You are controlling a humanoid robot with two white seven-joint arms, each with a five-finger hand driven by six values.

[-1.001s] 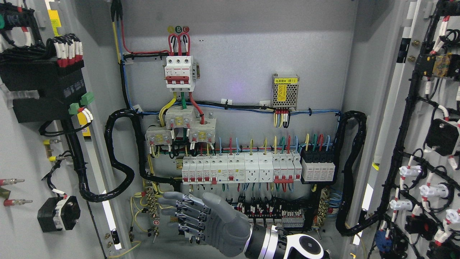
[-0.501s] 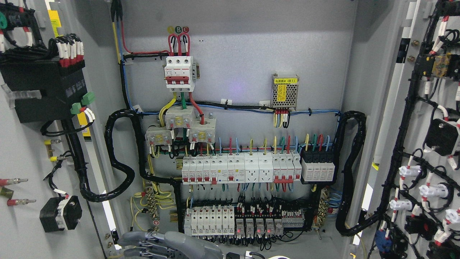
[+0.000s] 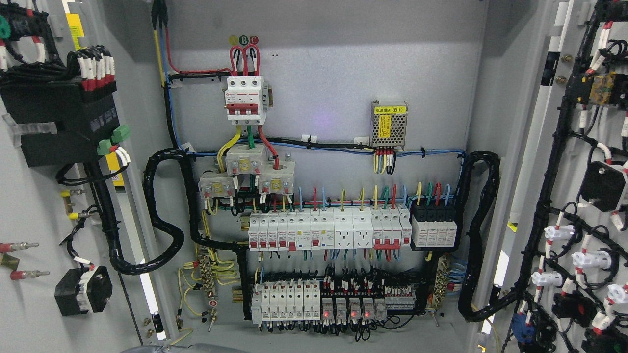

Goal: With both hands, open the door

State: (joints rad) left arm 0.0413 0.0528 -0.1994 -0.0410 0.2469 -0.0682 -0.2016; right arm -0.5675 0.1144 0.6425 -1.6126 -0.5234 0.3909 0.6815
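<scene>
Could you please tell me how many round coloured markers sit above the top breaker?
3, in a row above the breaker: yellow marker left, green marker middle, red marker right. None seems hidden.

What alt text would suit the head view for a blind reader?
An open cabinet shows breakers, wires and relays, with the left door and right door swung wide. No robot hand is clearly visible.

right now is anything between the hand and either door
Nothing visible does. The left door and right door already stand swung open. Only a sliver of a hand shows at the bottom edge, touching neither.
</scene>
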